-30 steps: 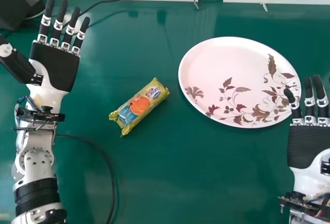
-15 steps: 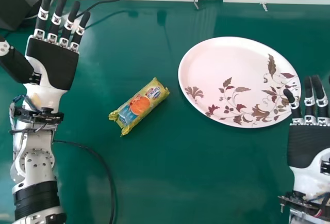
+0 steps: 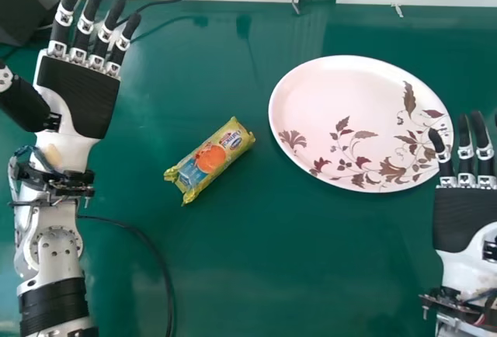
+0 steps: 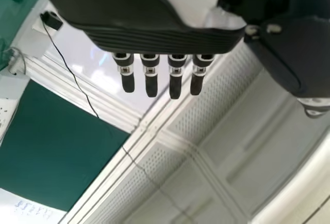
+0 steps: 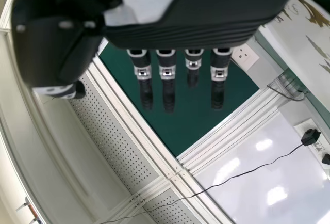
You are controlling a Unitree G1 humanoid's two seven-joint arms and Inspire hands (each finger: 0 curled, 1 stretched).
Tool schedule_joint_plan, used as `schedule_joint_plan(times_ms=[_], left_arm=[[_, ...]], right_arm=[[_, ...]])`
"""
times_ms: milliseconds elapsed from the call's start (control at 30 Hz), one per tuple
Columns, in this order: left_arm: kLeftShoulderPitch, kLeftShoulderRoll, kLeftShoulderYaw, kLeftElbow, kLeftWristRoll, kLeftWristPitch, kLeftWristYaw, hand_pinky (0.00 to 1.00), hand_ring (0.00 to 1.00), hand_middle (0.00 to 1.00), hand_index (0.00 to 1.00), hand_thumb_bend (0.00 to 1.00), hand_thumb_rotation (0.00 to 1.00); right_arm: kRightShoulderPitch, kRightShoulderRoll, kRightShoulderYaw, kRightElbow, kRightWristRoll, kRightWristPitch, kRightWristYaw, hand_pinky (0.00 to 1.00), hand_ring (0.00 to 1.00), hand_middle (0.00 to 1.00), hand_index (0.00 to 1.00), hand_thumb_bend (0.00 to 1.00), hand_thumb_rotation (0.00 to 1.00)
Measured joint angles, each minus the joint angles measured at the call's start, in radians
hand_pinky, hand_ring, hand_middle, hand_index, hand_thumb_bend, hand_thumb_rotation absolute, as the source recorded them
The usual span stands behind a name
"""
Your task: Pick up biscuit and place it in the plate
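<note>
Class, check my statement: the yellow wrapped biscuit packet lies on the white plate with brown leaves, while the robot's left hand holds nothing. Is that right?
Not quite: the yellow wrapped biscuit packet lies on the green tabletop, left of the white plate with brown leaves, as the head view shows. The robot's left hand does hold nothing.

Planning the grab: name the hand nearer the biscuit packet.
Left. The left hand is left of the biscuit packet; the right hand is farther off to its right, near the plate.

Right hand [image 3: 460, 220] cut off by head view's right edge, thumb [image 3: 22, 105] of left hand [image 3: 79, 96] and black box [image 3: 23, 11] by its left edge
</note>
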Motion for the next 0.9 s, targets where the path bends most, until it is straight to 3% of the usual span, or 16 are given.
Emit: schedule_joint_plan(times_ms=[133, 333, 700, 900], left_arm=[[0.001, 0.002, -0.015, -0.004, 0.044, -0.075, -0.008, 1.00, 1.00, 1.00, 1.00, 1.00, 0.69], [-0.012, 0.002, -0.028, 0.026, 0.075, -0.197, -0.054, 1.00, 1.00, 1.00, 1.00, 1.00, 0.68], [-0.036, 0.003, -0.062, 0.067, 0.176, -0.415, -0.047, 1.00, 1.00, 1.00, 1.00, 1.00, 0.67], [-0.039, 0.015, -0.069, 0.098, 0.224, -0.521, -0.024, 1.00, 1.00, 1.00, 1.00, 1.00, 0.66]], right_arm=[[0.000, 0.000, -0.002, 0.000, 0.000, 0.000, 0.000, 0.79, 0.89, 0.88, 0.84, 0.69, 0.23], [-0.001, 0.000, -0.006, 0.000, 0.006, 0.003, 0.000, 0.74, 0.89, 0.88, 0.80, 0.80, 0.17], [-0.004, 0.000, -0.010, 0.003, 0.007, 0.003, 0.014, 0.69, 0.86, 0.85, 0.79, 0.82, 0.24], [-0.008, 0.000, -0.013, 0.007, 0.012, 0.003, 0.022, 0.73, 0.87, 0.85, 0.79, 0.86, 0.23]])
